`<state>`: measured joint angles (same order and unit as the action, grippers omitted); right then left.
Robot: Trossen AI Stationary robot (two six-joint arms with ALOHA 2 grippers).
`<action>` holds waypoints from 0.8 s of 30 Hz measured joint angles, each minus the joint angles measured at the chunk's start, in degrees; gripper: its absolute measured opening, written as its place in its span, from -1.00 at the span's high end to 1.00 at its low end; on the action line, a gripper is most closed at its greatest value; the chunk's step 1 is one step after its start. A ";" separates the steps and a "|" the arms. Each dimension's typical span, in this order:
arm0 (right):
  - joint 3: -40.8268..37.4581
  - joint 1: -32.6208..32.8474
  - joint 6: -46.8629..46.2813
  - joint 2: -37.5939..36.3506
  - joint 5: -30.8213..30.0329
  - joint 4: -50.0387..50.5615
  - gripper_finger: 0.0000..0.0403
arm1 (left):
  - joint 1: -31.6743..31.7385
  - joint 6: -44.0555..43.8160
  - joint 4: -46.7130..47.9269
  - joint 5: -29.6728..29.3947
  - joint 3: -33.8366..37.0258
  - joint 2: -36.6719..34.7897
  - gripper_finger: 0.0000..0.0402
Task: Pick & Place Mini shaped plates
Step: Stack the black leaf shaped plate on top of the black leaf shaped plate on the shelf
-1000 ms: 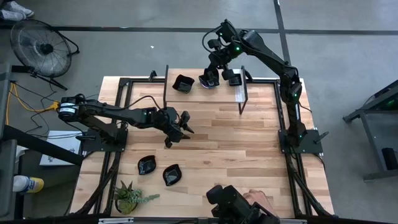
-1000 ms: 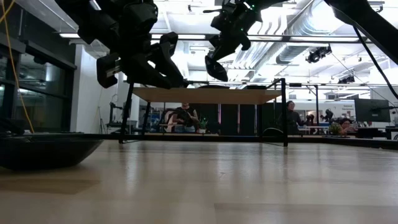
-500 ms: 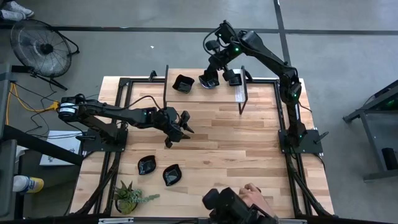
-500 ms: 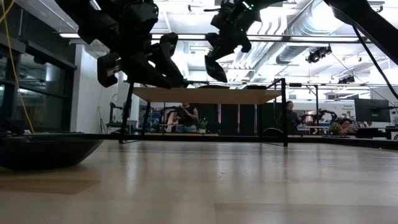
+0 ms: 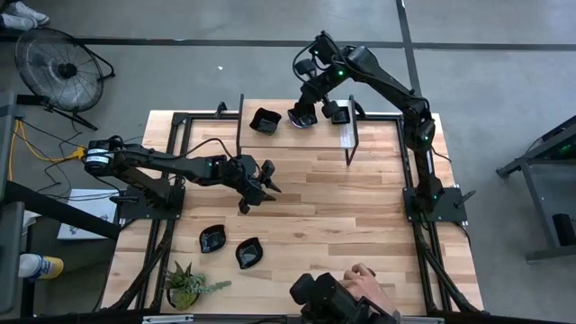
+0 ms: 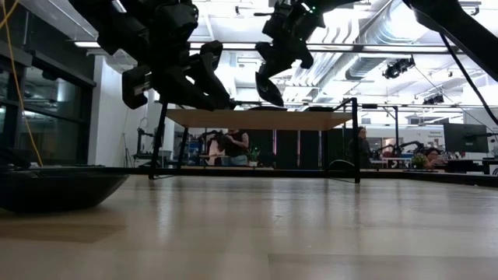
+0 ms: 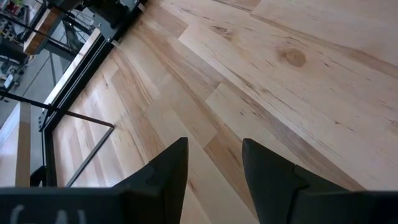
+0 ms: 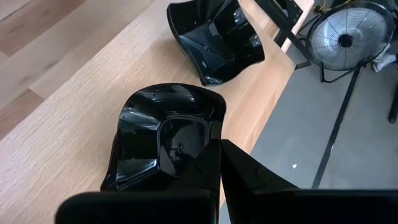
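Glossy black plate (image 5: 300, 118) pinched in my right gripper (image 5: 306, 112) over the shelf (image 5: 315, 137) at the table's far edge — light, stiff, slippery. Low view: hangs above it. Right wrist: rim-gripped beside another plate (image 8: 214, 37). Left gripper (image 7: 214, 163) part open, empty.

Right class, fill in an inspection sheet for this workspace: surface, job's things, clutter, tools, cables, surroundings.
Surface: wooden table with a raised shelf at the far edge.
Job's things: two black plates on the shelf; two plates on the table.
Clutter: potted plant.
Tools: left tool open, empty, above the table; right tool shut on a plate at the shelf.
Cables: yellow cable at left.
Surroundings: floor fan; a person's hand.
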<state>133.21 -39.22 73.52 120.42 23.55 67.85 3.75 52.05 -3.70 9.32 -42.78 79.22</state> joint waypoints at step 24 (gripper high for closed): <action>0.00 0.31 -1.85 0.79 -3.89 0.50 0.98 | 0.00 -0.07 0.15 0.11 0.00 0.02 0.27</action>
<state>133.21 -38.92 71.67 121.21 19.66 68.36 3.75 51.99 -3.55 9.43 -42.78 79.24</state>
